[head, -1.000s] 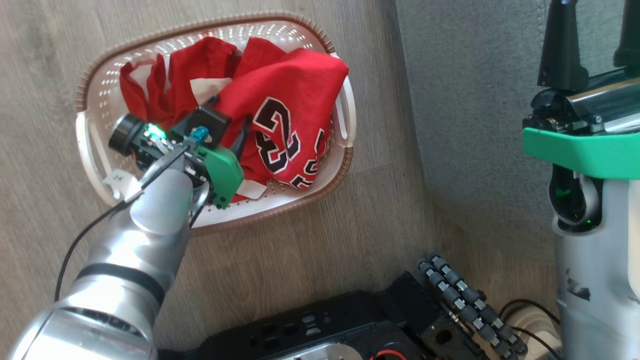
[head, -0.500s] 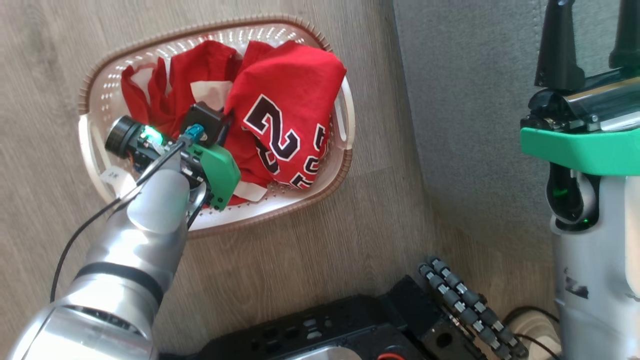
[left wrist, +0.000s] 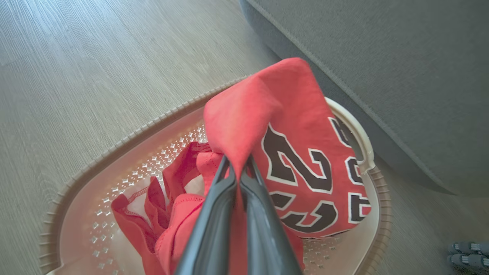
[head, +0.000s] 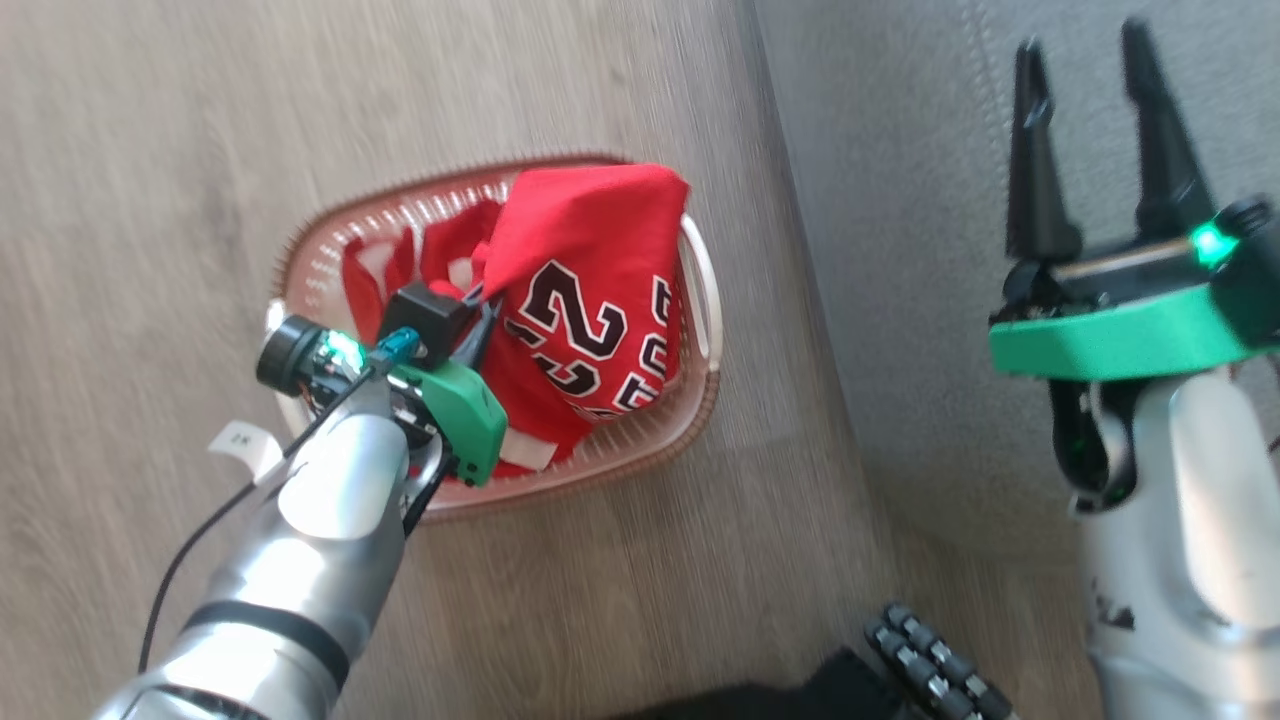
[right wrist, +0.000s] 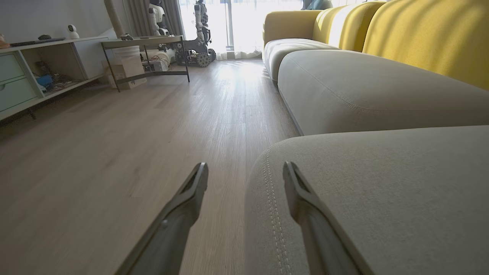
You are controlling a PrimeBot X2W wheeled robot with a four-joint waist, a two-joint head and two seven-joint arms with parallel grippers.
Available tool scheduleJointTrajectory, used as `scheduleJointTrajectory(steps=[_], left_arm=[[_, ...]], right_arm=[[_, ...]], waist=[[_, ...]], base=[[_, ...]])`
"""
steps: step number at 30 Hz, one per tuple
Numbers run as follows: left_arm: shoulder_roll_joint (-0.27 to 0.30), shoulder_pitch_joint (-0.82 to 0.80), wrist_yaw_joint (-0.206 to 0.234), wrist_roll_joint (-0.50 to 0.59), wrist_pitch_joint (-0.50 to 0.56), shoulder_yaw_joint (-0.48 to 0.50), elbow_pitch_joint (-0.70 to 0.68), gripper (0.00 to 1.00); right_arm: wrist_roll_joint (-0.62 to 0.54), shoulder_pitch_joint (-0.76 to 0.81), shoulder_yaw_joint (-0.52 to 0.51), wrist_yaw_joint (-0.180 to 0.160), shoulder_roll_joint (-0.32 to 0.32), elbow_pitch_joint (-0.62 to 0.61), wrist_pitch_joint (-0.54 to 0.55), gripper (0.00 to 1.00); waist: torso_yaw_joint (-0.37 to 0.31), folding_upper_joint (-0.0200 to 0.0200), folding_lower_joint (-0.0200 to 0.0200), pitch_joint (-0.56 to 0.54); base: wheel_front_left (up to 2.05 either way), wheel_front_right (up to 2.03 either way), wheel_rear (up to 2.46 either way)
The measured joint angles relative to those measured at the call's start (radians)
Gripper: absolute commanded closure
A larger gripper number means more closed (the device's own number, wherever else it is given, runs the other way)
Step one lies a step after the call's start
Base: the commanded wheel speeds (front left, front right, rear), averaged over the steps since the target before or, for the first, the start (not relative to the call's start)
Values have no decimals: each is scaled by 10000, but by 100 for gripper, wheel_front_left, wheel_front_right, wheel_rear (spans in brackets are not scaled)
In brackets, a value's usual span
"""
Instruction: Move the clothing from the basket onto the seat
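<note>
Open wood floor [head: 150, 200] lies left of the basket [left wrist: 126, 139]. Left gripper [left wrist: 237, 172], jaws clamped on the jersey [left wrist: 301, 152], holds it above the rim; a red garment [left wrist: 172, 206] lies inside. Right gripper [head: 1082, 45], jaws apart, hovers over the seat [head: 900, 200] edge

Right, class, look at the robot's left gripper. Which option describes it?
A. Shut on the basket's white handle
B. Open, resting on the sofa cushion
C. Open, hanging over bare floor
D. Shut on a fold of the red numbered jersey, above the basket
D: in the left wrist view the left gripper is closed on a fold of the red jersey, which hangs lifted above the basket.
</note>
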Motion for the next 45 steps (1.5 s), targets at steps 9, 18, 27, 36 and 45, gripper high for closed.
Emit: scheduleJointTrajectory(steps=[9,18,27,36,45], left_arm=[[-21,1296,10,-836,-36,-8,-1281,100],[-2,2216,119,-1218,-36,23,-2042,100],[362,2364,186,-1442,629,38,-2982,100],[468,2425,178,-1693,1607,-44,-4378,100],[337,2479,188,-1948,2265,-362,-5685,100]], right_arm=[[-437,1383,-115,0,0,1262,0,0],[-523,2998,-242,0,2,2138,0,0],[-510,4284,-207,0,6,2631,2,0],[-508,4345,307,0,6,2890,2,0],[-493,4340,1126,0,6,3129,2,0]], waist=[[440,0,-1,-2240],[1011,1,-1,-4621],[1632,1,-1,-6627],[2110,0,-2,-7532],[2102,0,-2,-7800]], base=[[0,0,0],[0,0,0],[0,0,0],[0,0,0],[0,0,0]])
